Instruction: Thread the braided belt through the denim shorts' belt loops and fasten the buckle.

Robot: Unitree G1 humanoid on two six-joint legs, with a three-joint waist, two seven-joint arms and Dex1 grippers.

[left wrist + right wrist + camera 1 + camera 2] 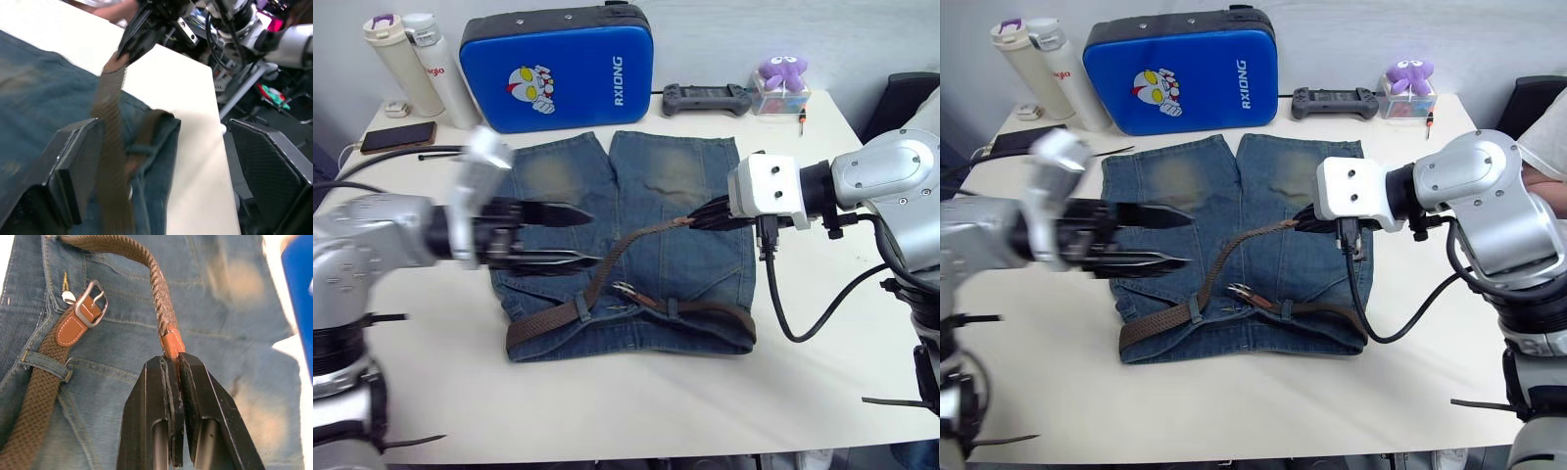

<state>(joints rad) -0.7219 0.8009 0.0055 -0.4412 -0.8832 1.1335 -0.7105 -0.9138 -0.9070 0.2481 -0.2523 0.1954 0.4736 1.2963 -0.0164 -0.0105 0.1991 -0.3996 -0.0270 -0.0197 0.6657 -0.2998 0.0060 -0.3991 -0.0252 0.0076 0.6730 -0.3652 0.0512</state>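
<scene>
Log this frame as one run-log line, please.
right gripper: shut on belt tip, lifted over shorts | left gripper: open beside strap | buckle: unfastened at waistband | belt partly through loops

— How many of each on the table?
— One denim shorts (626, 245), one braided belt (607, 274) with one buckle (91, 303). At twelve o'clock: two bottles (416, 64), one blue case (558, 69), one game controller (707, 98), one purple plush (783, 70). One phone (398, 137) at ten.
</scene>
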